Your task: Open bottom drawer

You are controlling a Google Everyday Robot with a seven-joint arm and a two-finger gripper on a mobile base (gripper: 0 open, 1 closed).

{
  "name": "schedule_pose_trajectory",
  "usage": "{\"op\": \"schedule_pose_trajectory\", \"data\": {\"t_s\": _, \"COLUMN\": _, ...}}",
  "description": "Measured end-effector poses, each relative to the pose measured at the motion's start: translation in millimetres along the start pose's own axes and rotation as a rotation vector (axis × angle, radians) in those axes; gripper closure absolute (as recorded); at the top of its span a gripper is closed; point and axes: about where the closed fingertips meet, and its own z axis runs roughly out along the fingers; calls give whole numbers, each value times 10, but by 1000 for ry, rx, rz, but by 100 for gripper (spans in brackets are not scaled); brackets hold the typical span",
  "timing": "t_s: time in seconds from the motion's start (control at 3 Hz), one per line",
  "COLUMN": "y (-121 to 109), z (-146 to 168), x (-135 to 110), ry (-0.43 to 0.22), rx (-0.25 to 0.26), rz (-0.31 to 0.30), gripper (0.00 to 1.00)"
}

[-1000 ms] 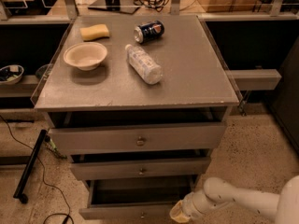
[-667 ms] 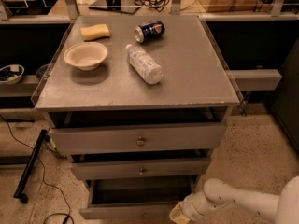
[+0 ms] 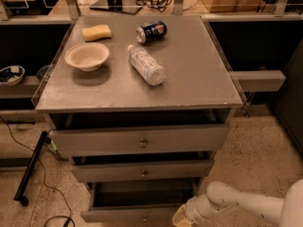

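Observation:
The bottom drawer (image 3: 128, 215) is the lowest and narrowest of three grey fronts, at the frame's lower edge. It stands pulled out, with its dark inside showing above the front. Its knob (image 3: 144, 218) is barely visible at the very bottom. My gripper (image 3: 180, 218) comes in from the lower right on a white arm (image 3: 236, 203) and sits at the right end of the bottom drawer front. Its fingers are cut off by the frame edge.
The middle drawer (image 3: 142, 170) and top drawer (image 3: 140, 141) also stand slightly out. On the cabinet top (image 3: 199, 70) lie a beige bowl (image 3: 87, 56), a yellow sponge (image 3: 96, 32), a plastic bottle (image 3: 146, 64) and a tipped soda can (image 3: 151, 31). A black cable (image 3: 42, 183) and bar (image 3: 29, 169) lie on the floor at left.

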Motion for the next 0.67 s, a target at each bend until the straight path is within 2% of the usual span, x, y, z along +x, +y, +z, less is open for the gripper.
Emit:
{"op": "schedule_pose_trajectory", "data": {"t_s": 0.33, "y": 0, "z": 0, "x": 0, "ry": 0, "rx": 0, "rz": 0, "gripper": 11}}
{"op": "schedule_pose_trajectory", "data": {"t_s": 0.67, "y": 0, "z": 0, "x": 0, "ry": 0, "rx": 0, "rz": 0, "gripper": 0}}
